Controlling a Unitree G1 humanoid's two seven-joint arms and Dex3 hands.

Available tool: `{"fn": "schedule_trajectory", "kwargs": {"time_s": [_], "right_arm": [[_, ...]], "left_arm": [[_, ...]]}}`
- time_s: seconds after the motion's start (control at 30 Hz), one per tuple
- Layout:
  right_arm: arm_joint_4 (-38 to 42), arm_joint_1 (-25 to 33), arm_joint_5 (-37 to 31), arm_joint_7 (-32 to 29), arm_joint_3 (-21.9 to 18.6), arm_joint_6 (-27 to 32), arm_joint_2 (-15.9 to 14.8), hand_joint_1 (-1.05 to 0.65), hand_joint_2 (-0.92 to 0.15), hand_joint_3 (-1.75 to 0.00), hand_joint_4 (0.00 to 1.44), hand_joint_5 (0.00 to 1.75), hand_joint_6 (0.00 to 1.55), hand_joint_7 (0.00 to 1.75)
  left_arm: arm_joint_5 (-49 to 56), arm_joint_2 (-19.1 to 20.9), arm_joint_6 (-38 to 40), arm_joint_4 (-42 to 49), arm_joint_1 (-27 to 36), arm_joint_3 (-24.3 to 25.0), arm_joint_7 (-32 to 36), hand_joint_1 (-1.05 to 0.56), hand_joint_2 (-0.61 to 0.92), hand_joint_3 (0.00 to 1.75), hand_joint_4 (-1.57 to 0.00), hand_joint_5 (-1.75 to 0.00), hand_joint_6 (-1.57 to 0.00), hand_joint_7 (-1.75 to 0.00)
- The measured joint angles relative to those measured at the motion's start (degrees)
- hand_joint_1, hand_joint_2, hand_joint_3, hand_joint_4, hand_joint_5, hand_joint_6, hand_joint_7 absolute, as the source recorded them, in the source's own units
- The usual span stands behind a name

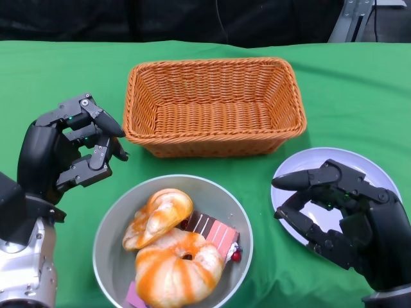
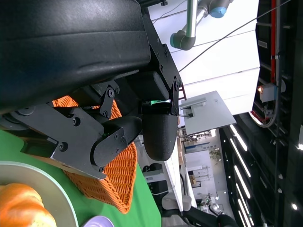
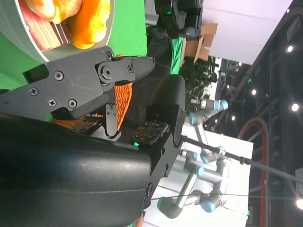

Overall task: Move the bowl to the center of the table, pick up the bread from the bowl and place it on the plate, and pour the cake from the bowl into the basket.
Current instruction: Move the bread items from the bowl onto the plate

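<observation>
A grey bowl (image 1: 115,218) sits at the near middle of the green table. It holds two glazed orange bread pieces (image 1: 180,263) and a striped pink-and-brown cake slice (image 1: 215,232). An empty wicker basket (image 1: 212,106) stands behind the bowl. A white plate (image 1: 302,170) lies at the right. My left hand (image 1: 67,151) hovers left of the bowl, fingers nearly closed, holding nothing. My right hand (image 1: 343,218) hangs over the plate, fingers spread and empty. The bowl's rim (image 3: 14,38) with bread (image 3: 85,19) shows in the right wrist view, and again as the bowl (image 2: 47,189) in the left wrist view.
The basket (image 2: 109,175) shows beyond my left fingers in the left wrist view. The green cloth (image 1: 359,83) covers the whole table, with bare cloth at the far right and far left. A dark background lies behind the table's far edge.
</observation>
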Motion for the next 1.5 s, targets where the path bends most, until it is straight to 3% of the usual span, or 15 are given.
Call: {"fn": "schedule_trajectory", "kwargs": {"time_s": [0.17,0.33,0.43,0.83,1.3,1.5], "right_arm": [[-2.63,-0.76,-0.66,1.03,0.42,1.65,-1.62,-0.39,-0.91,-0.06,0.58,1.06,0.68,0.55],[-8.55,-2.61,-9.47,1.27,1.64,7.19,-4.2,-0.53,-0.92,-0.01,0.66,0.76,0.7,0.3],[-9.66,-4.14,-15.72,1.1,3.18,8.33,-5.22,-0.57,-0.9,0.0,0.61,0.71,0.7,0.24],[-13.22,-8.75,-30.45,1.13,9.18,14.25,-5.91,-0.7,-0.92,0.0,0.48,0.86,0.69,0.09],[-10.27,-13.22,-42.53,-1.77,16.31,14.02,-5.78,-0.71,-0.92,-0.02,0.51,0.81,0.71,0.06],[-5.44,-16.34,-46.75,-5.8,19.12,11.01,-5.77,-0.71,-0.91,0.0,0.52,0.81,0.73,0.07]], "left_arm": [[0.03,-0.19,0.03,-0.15,0.0,0.0,0.01,-0.06,0.62,1.03,-0.77,-1.61,-0.79,-1.35],[-0.03,-0.31,0.01,-0.05,-0.3,0.15,0.0,-0.06,0.63,1.02,-0.77,-1.6,-0.79,-1.35],[0.01,-0.51,0.02,-0.01,-0.75,0.27,0.03,-0.07,0.63,1.0,-0.77,-1.59,-0.8,-1.35],[1.11,-0.99,-0.32,0.52,-1.15,0.58,2.17,-0.07,0.63,1.01,-0.77,-1.62,-0.8,-1.35],[2.34,-1.29,-0.81,1.06,-1.3,1.06,3.84,-0.09,0.62,1.0,-0.75,-1.63,-0.78,-1.38],[1.36,-1.79,-0.04,-0.3,-1.29,1.04,4.03,-0.1,0.62,0.98,-0.74,-1.65,-0.76,-1.37]]}}
